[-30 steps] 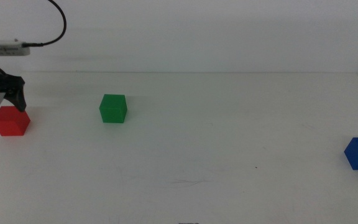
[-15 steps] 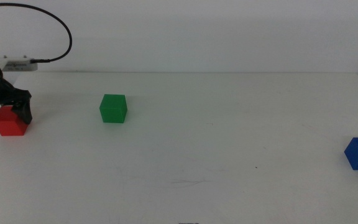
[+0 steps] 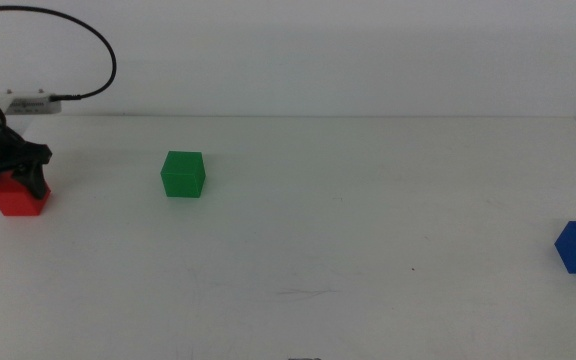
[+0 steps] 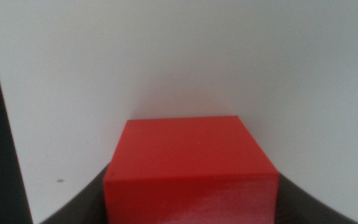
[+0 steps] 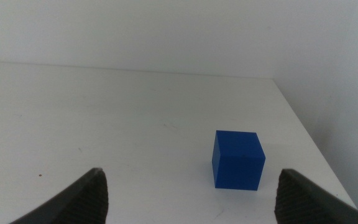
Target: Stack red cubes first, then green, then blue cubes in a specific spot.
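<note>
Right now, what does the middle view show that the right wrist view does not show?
Only the middle view shows the red cube at the table's left side, with the left pincer down around it, and the green cube standing apart to its right. Only the right wrist view shows the right pincer, its jaws open and wide apart, waiting short of the blue cube without touching it. Both views share the blue cube near the table's right edge and the white table.
</note>
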Controlling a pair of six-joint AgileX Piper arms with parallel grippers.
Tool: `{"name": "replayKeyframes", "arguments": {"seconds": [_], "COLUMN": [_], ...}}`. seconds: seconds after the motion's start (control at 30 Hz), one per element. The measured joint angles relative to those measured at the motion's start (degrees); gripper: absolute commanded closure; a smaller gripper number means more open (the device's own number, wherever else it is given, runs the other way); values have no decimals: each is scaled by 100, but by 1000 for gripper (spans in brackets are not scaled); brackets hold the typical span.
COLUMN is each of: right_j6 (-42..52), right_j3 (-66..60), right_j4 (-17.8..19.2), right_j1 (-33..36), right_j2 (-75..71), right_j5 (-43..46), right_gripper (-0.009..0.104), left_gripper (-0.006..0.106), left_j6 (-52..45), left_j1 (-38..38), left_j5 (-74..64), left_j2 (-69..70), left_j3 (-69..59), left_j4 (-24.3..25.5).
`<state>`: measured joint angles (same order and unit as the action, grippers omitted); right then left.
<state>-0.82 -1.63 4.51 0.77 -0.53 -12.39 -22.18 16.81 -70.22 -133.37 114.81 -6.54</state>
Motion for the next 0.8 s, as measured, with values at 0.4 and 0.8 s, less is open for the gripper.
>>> {"name": "replayKeyframes", "arguments": {"seconds": [0.4,0.8], "right_j6": [0,0], "right_j3": [0,0], "right_j4": [0,0], "right_j1": [0,0], "right_j2": [0,0], "right_j5": [0,0], "right_gripper": [1,1], "left_gripper": [87,87], "left_j6": [1510,4256], "left_j1": [-716,-3105], "left_j5": [29,-12], "left_j2": [1704,2939], "left_j3": [-1459,-2916], "left_j4": [440,544]}}
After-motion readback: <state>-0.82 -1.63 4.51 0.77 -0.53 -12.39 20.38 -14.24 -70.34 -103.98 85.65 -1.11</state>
